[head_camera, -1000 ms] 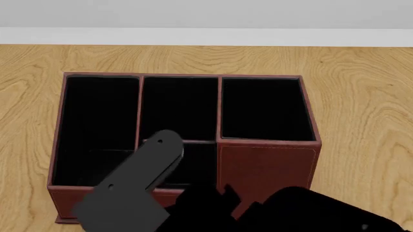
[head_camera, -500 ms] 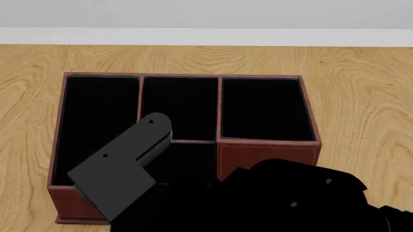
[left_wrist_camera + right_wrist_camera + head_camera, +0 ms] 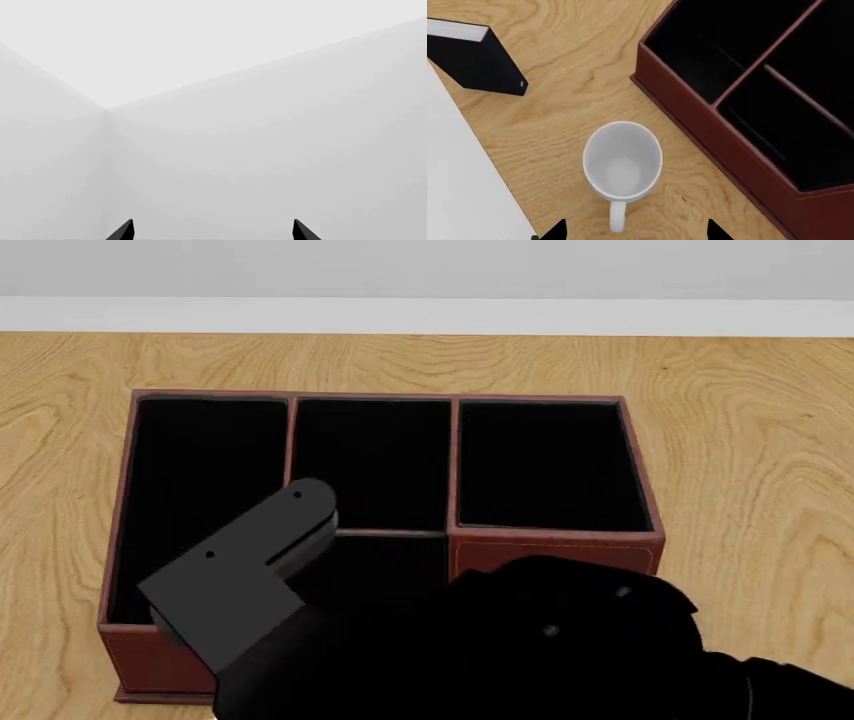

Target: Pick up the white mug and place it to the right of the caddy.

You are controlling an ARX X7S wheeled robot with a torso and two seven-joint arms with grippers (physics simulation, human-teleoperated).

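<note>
Two spread fingertips of the right gripper (image 3: 630, 231) are hovering over the upright white mug (image 3: 622, 162), which is standing on the tabletop (image 3: 560, 125) beside the caddy (image 3: 720, 145).

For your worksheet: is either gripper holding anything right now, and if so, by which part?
Nothing is held. The right gripper is open above the white mug, which stands free on the table beside the caddy; the left gripper is open and empty.

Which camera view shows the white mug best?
The right wrist view: the white mug stands upright on the wooden table beside the caddy, fully visible from above. The head view shows only a sliver of it at the bottom edge, and the left wrist view does not show it at all.
</note>
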